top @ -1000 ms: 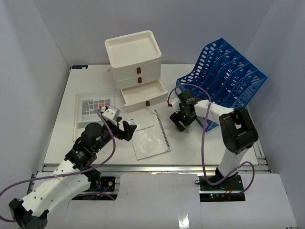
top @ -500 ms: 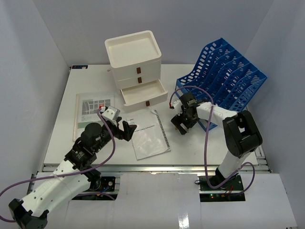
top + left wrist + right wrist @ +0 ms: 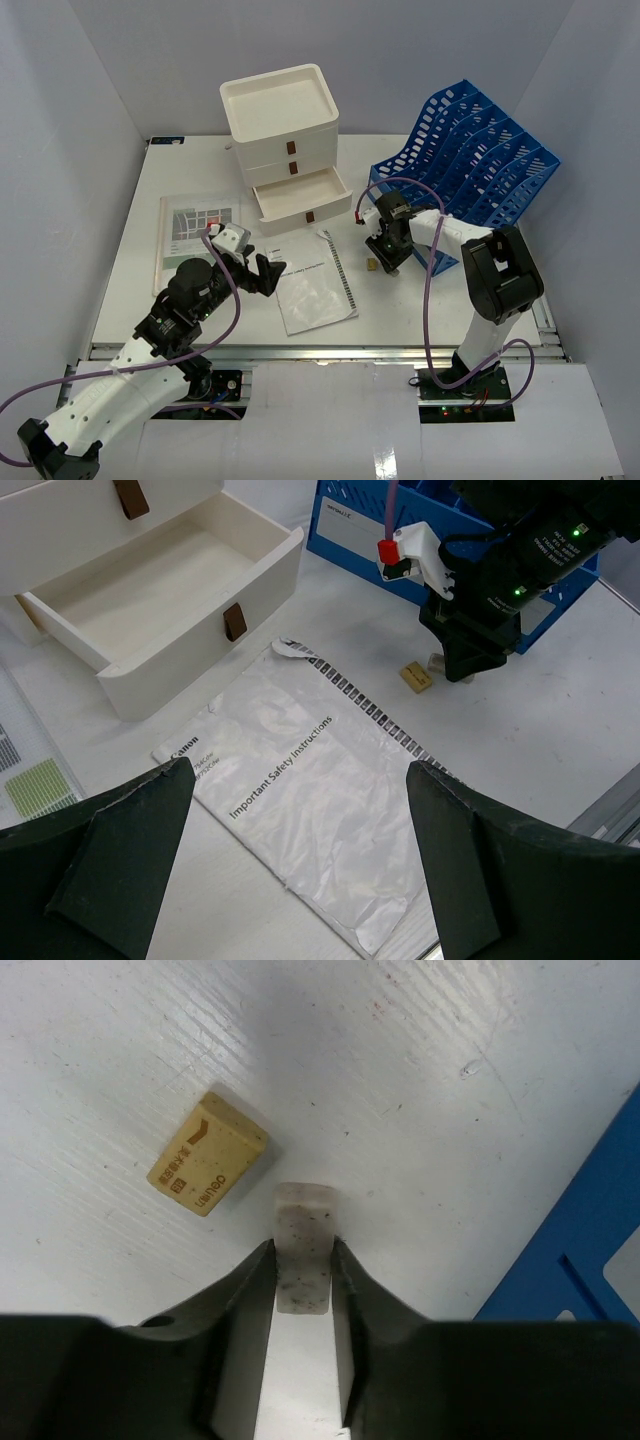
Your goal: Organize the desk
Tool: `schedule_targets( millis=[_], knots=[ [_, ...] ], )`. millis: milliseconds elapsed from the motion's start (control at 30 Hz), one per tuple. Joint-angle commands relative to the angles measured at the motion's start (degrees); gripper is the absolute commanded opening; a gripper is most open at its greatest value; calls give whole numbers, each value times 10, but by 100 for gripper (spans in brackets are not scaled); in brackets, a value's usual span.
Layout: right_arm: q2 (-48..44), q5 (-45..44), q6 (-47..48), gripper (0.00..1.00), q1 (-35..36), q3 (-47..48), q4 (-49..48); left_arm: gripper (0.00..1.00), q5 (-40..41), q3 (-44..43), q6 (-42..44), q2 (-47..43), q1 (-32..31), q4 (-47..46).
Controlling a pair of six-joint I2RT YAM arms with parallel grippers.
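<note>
On the white desk [image 3: 180, 170] my right gripper [image 3: 303, 1255] points down and is shut on a small speckled white eraser [image 3: 303, 1245] that rests on the tabletop. A tan eraser [image 3: 208, 1153] lies just left of it, apart from the fingers; it also shows from above [image 3: 371, 265] and in the left wrist view [image 3: 416, 676]. My left gripper [image 3: 310, 865] hangs wide open above a white safety-instructions booklet [image 3: 300, 780], holding nothing. From above, the right gripper [image 3: 388, 255] stands in front of the blue rack, and the left gripper [image 3: 265, 272] is at the booklet's left edge.
A white three-drawer box [image 3: 283, 120] stands at the back with its lowest drawer [image 3: 300, 190] pulled out and empty. A blue file rack [image 3: 470, 170] fills the right side. A printed leaflet [image 3: 195, 235] lies at the left. A metal rail [image 3: 320, 352] runs along the front edge.
The right gripper's jaws have closed on the white eraser beside the tan one, after standing wider apart. The left arm has not moved.
</note>
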State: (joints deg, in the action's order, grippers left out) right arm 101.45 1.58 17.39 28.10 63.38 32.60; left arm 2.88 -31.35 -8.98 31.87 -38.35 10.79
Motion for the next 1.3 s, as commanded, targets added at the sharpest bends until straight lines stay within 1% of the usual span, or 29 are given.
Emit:
schedule_targets(
  millis=[0, 33, 167, 233, 333, 400, 500, 567, 633, 667, 733, 800, 833, 867, 933, 1000, 1067, 1133, 1167, 1233, 1267],
  knots=[
    [19, 21, -6, 17, 1, -4, -4, 98, 6, 0, 3, -8, 3, 5],
    [18, 20, -4, 13, 1, -6, -6, 98, 5, 0, 3, -8, 3, 4],
    [2, 30, 10, 9, 1, -7, -10, 98, -9, 3, -2, -8, 3, -7],
    [-21, 60, 33, 8, 2, 3, -9, 98, -24, 5, -4, -9, 3, -14],
    [-56, 103, 76, 8, 5, 55, 2, 98, -55, 13, -8, -11, 3, -32],
    [-63, 117, 97, 8, 14, 100, 0, 98, -66, 19, -17, -12, 3, -45],
    [-54, 135, 126, 8, 31, 172, -10, 98, -56, 29, -59, -9, 3, -56],
    [-24, 140, 143, 8, 47, 242, -32, 98, -46, 30, -75, -9, 3, -55],
    [30, 134, 143, 8, 56, 303, -45, 98, -46, 29, -74, -4, 3, -54],
    [55, 133, 137, 8, 60, 364, -44, 98, -50, 28, -74, 0, 3, -53],
    [126, 130, 126, 9, 63, 438, -32, 98, -57, 27, -73, 8, 3, -52],
    [174, 117, 116, 15, 67, 509, -22, 98, -69, 26, -78, 20, 3, -52],
    [194, 109, 110, 24, 68, 540, -21, 98, -77, 26, -82, 26, 3, -52],
    [212, 99, 105, 38, 69, 568, -21, 98, -86, 26, -86, 32, 3, -53],
    [230, 81, 101, 60, 69, 568, -40, 98, -106, 29, -94, 40, 3, -63],
    [227, 64, 98, 72, 70, 538, -65, 98, -123, 35, -111, 55, 3, -70],
    [218, 41, 96, 88, 69, 515, -99, 98, -132, 40, -129, 72, 3, -84],
    [207, 33, 93, 96, 68, 491, -108, 98, -142, 48, -148, 87, 3, -104],
    [196, 39, 90, 97, 67, 480, -106, 98, -148, 50, -158, 97, 3, -118],
    [156, 66, 86, 98, 63, 442, -103, 98, -162, 51, -185, 129, 3, -149],
    [131, 91, 91, 95, 59, 422, -96, 98, -171, 47, -195, 150, 2, -159]
  ],
)
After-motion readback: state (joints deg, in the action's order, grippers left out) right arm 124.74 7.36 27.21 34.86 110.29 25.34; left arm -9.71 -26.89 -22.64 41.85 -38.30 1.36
